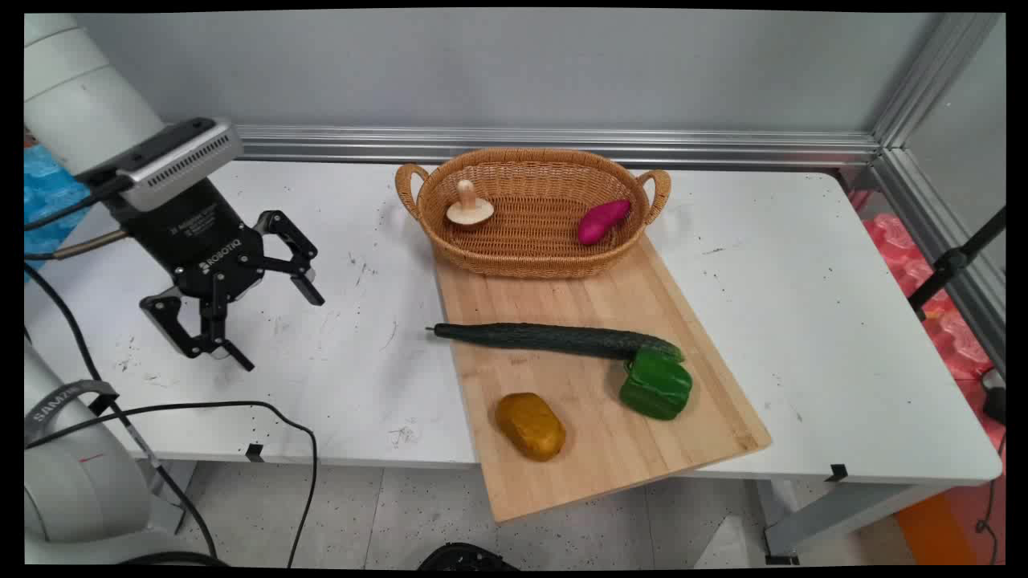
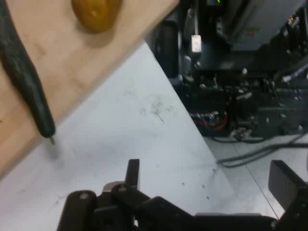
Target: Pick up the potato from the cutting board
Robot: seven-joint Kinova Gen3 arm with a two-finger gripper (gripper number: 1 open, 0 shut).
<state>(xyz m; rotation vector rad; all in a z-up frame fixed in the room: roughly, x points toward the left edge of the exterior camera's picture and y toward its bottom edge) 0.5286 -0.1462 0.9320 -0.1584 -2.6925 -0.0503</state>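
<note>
My black gripper (image 1: 279, 331) hangs open over the left part of the white table (image 1: 361, 377), holding nothing. Nearest to it is the stem tip of a long dark green cucumber (image 1: 554, 339), which lies across a wooden cutting board (image 1: 594, 293). On the same board lie a brown potato (image 1: 530, 425) and a green bell pepper (image 1: 657, 385) that touches the cucumber's far end. In the hand view the gripper (image 2: 209, 175) is over bare table, with the cucumber (image 2: 24, 82), the potato (image 2: 96, 12) and the board (image 2: 72, 57) at the upper left.
A wicker basket (image 1: 534, 258) at the board's far end holds a mushroom (image 1: 469, 207) and a purple sweet potato (image 1: 602, 221). The board overhangs the table's near edge. Black cables (image 1: 241, 409) trail over the front left edge. A black stand leg (image 1: 952, 265) is at the right.
</note>
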